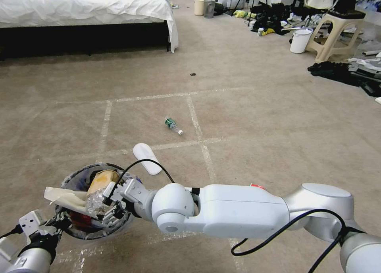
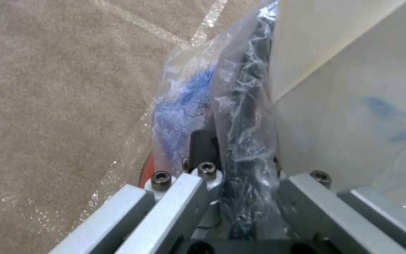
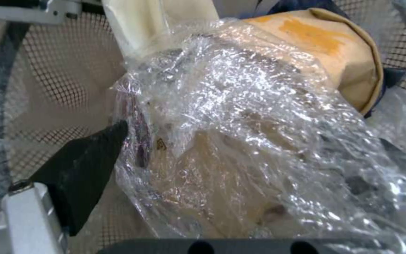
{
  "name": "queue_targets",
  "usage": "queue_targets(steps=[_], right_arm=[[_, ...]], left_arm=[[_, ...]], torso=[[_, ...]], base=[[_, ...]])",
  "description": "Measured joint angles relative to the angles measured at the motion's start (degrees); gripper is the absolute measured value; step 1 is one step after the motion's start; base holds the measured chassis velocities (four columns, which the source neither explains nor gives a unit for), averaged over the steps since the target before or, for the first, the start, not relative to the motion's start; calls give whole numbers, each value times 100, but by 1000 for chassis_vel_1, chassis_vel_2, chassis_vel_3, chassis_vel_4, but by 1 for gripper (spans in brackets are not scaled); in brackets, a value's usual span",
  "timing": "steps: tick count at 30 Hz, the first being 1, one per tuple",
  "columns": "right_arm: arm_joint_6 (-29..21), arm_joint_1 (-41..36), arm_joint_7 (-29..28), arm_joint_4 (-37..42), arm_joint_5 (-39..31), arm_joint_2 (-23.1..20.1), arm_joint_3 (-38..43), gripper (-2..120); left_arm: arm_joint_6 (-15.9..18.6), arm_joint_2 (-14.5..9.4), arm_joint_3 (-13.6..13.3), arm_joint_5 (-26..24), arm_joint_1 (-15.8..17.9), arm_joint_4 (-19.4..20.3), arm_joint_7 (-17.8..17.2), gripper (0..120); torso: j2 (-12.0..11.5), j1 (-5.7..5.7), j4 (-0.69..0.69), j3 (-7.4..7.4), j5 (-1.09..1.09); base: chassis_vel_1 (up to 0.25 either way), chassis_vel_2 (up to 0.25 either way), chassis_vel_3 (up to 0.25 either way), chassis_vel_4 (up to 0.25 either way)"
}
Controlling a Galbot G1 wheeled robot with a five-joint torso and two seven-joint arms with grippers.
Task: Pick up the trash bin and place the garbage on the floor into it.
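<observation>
Indoors, beige taped carpet (image 1: 258, 118); left gripper (image 1: 59, 221) jaws clamp trash bin (image 1: 75, 177) rim; right gripper (image 1: 113, 205) jaws wide.

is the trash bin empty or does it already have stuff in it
Already holding stuff: the trash bin contains a tan paper bag, crumpled clear plastic and white paper.

Cluttered bedroom: white-sheeted bed (image 1: 85, 8), carpet (image 1: 258, 118).

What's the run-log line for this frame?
left gripper: shut on bag-lined trash bin rim | right gripper: over bin, crinkled clear plastic wrap between fingers | floor: green-labelled bottle, white sole
</observation>
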State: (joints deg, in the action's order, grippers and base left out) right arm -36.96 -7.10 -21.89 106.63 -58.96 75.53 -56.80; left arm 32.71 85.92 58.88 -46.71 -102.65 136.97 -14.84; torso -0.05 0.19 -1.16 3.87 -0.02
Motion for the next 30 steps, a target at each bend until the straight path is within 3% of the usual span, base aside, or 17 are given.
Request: queue_targets(steps=[9, 21, 30], right_arm=[[-8, 32, -40, -56, 97, 67, -86, 100], [8, 83, 2, 301, 295, -228, 65, 100], [62, 126, 58, 281, 445, -220, 133, 100]], left_arm=[[-14, -12, 6, -7, 22, -50, 8, 1], [-16, -61, 17, -36, 56, -67, 9, 1], [-14, -52, 21, -36, 17, -23, 9, 1]], torso=[[0, 0, 0, 0, 0], [0, 0, -1, 0, 1], [0, 0, 0, 0, 1]], base=[[0, 0, 0, 0], [0, 0, 0, 0], [0, 0, 0, 0]])
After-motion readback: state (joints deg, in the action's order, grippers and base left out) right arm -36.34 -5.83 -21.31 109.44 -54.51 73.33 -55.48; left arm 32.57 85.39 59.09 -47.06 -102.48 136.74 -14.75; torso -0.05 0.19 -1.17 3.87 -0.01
